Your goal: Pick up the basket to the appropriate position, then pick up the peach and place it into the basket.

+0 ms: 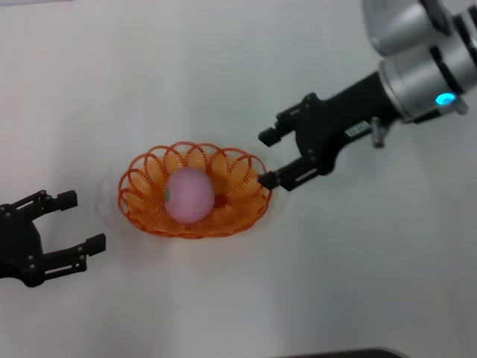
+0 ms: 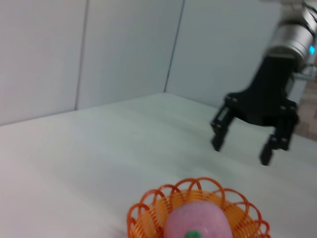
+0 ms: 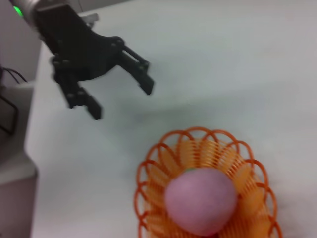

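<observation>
Left gripper point(image 1: 78, 221): jaws spread wide, holding nothing, well left of the basket, near side
Basket point(image 1: 141, 216): orange looped wire, on the table's middle, long axis running left to right
Peach point(image 1: 189, 195): pink, inside the basket at its centre, small green mark facing left
Right gripper point(image 1: 267, 158): jaws wide apart, empty, near-side fingertip at the basket's right rim; contact unclear
Table point(image 1: 238, 67): plain white, matte
Room: pale wall panels point(image 2: 124, 44) beyond the table's far edge
</observation>
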`<state>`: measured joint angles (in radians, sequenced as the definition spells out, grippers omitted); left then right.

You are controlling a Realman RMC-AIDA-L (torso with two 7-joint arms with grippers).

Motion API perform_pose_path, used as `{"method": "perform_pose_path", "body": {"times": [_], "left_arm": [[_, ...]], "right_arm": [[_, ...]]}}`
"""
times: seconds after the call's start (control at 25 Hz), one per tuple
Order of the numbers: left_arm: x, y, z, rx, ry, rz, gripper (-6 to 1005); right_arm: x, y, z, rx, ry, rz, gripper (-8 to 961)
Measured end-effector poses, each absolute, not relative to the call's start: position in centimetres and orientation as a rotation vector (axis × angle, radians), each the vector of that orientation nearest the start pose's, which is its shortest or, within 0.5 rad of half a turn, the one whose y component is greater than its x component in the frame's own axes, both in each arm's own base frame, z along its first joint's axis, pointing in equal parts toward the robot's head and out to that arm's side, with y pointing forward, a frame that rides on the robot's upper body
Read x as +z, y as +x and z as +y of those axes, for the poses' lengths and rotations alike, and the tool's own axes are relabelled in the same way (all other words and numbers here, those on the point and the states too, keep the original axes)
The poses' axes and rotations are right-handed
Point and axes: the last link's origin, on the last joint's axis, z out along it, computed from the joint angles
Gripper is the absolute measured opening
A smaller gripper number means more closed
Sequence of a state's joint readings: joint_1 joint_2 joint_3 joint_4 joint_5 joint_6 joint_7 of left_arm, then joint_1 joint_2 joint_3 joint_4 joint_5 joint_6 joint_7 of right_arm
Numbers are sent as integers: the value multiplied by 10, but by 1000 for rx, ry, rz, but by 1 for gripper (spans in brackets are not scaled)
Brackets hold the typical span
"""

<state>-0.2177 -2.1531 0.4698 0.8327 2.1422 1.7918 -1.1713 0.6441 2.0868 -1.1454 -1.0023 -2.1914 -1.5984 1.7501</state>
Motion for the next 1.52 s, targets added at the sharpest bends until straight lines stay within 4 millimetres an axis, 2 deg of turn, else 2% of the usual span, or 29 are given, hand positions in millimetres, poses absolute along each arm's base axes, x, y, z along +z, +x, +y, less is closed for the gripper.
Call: {"method": "perform_pose_path", "body": {"times": [0.44,0.6,0.8,1.08,1.52], "left_arm": [[13,-335,215,-688,-2621,-684,874],[10,-336,215,-695,-2631,-680,874],[8,-338,216,-681,-2629,-686,874],[1,-341,209,-668,-2639,-725,874],[-1,-343,207,-661,-2650,-729,875]], "right_arm": [[3,252,309,290,-2976,526,765],[13,273,290,425,-2903,541,767],[16,289,279,494,-2849,554,770],[6,310,263,551,-2805,542,775],[3,315,259,557,-2789,564,776]]}}
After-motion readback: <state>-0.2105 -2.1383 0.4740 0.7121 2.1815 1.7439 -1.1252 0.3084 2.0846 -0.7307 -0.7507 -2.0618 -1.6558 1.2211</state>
